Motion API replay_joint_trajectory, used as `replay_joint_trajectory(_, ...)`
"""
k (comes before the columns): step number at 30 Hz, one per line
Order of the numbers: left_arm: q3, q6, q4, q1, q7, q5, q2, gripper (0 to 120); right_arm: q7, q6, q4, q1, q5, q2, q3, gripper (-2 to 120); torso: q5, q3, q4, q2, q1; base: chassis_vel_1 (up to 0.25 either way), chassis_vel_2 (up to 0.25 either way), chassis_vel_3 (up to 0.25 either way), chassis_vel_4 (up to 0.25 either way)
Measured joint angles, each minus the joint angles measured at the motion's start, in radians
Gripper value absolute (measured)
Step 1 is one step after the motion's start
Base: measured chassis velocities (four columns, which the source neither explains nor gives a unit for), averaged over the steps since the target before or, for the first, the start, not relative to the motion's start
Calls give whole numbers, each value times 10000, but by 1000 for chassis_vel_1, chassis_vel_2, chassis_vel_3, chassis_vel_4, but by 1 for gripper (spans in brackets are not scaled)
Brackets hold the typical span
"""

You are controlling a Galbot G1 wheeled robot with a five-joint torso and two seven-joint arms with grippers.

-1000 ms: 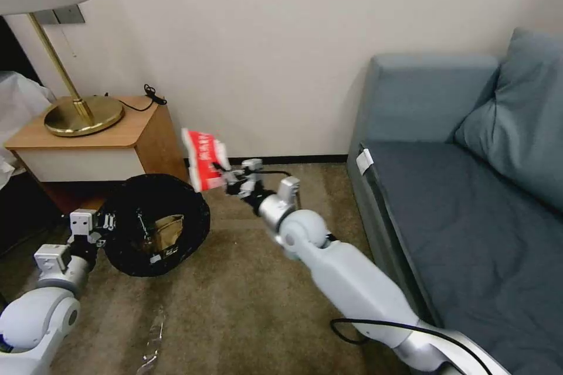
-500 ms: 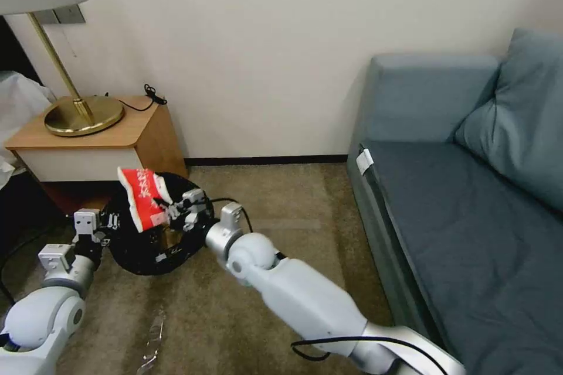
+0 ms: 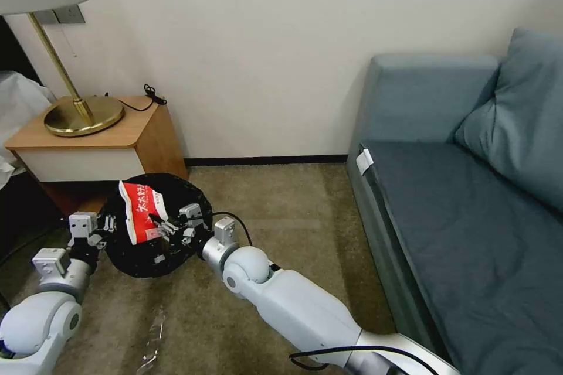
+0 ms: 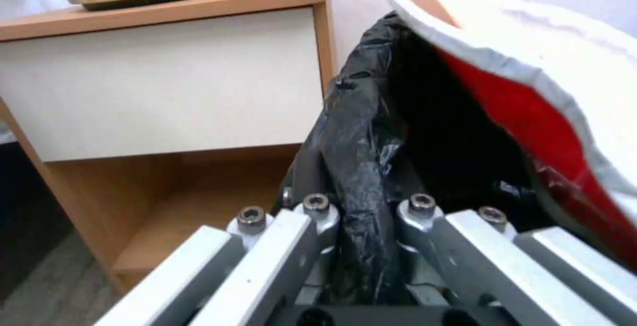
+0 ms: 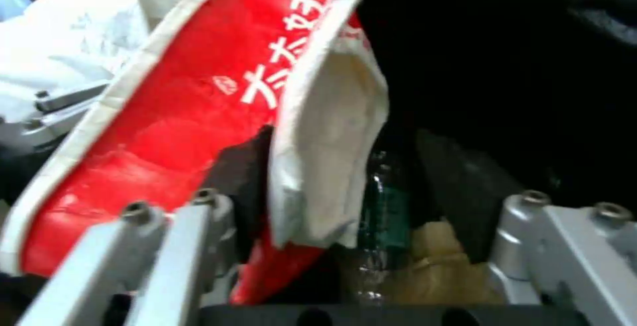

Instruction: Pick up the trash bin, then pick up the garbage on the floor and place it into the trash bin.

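Observation:
My left gripper point(image 3: 104, 226) holds the trash bin point(image 3: 179, 194) above the floor point(image 3: 281, 211), its mouth tilted toward me. In the left wrist view that gripper point(image 4: 365, 209) is shut on the bin's black-bagged rim point(image 4: 362, 117). My right gripper point(image 3: 168, 226) sits at the bin's mouth with the red-and-white wrapper point(image 3: 139, 211) at its tips. The right wrist view shows this gripper point(image 5: 368, 199) open, fingers point(image 5: 169, 246) wide apart, the wrapper point(image 5: 199, 117) leaning on one of them. Inside the bin lie a clear bottle with a green label point(image 5: 388, 206) and brown paper point(image 5: 435, 261). A clear crumpled piece point(image 3: 153, 334) lies on the carpet.
A wooden nightstand point(image 3: 94, 146) with a brass lamp point(image 3: 82, 111) stands right behind the bin. A blue-grey sofa point(image 3: 469, 217) fills the right side. The wall runs along the back. Open carpet lies between bin and sofa.
My right arm swung left with the wrapper, from mid-air to the right of the bin to the bin's mouth, then sank a little. The left arm and bin stayed put.

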Motion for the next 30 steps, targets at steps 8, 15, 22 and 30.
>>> replay_joint_trajectory(8, -113, -161, -1, 161, 30, 91, -219, 4, 10, 208, -381, -77, -484, -57, 66, 83, 0, 0, -1, 0, 0, 0, 0, 0, 0)
replay_joint_trajectory(15, -112, -216, 2, 192, 72, 190, -326, 4, 697, 472, -935, -28, -1808, 4, 199, 99, 0, 0, -2, 0, 0, 0, 0, 0, 0)
replay_joint_trajectory(22, -121, -218, 16, 157, 39, 196, -314, 4, 1092, 218, -370, 53, -2011, -81, 129, 100, 0, 0, -2, 0, -1, 0, 0, 0, 0)
replay_joint_trajectory(30, -184, -248, 138, 75, -31, 175, -474, 4, 1281, -18, 798, 57, -1573, -330, 372, 100, 0, 0, 0, 0, -1, 0, 0, 0, 0)
